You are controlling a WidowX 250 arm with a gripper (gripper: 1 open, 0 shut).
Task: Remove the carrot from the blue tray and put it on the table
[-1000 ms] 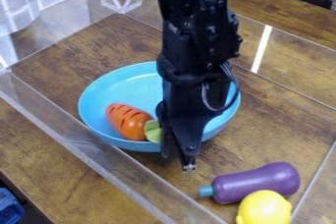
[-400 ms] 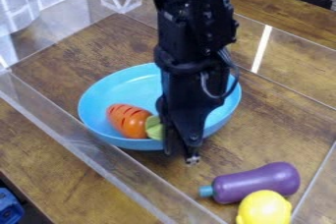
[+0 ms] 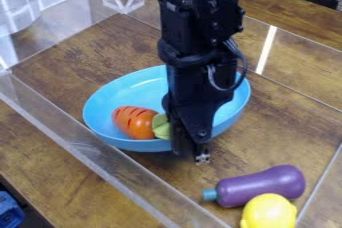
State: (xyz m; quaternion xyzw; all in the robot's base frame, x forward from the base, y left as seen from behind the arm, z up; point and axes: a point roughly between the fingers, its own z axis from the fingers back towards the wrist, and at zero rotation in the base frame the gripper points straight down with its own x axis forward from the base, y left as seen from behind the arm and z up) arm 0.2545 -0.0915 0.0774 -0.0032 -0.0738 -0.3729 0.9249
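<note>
Black and pointing straight down, the gripper (image 3: 191,148) hangs at the near rim of the blue tray (image 3: 118,96), its jaws clenched tight right beside the green leafy end of the carrot (image 3: 135,122); the fingers hide the contact itself, so whether they pinch the leaves or merely stand against them cannot be told for certain. This single camera looks down from the front onto the table (image 3: 80,42), with the arm's dark body rising behind the tray and covering much of its far side. Compared with a second ago, the tray sits a little further right and its near rim looks slightly raised, the carrot has shifted with it and seems to tip its green end upward, and the gripper tip stands a touch higher. That suggests the lift has begun and that the tray is being dragged or tilted along with the carrot, which is a risk: the carrot lies inside the tray at its near-left part, not yet clear of the rim. To the lower right, well apart, rest a purple eggplant (image 3: 259,185) and a yellow lemon (image 3: 269,213), touching each other, leaving bare wood near the tray for the placement
</note>
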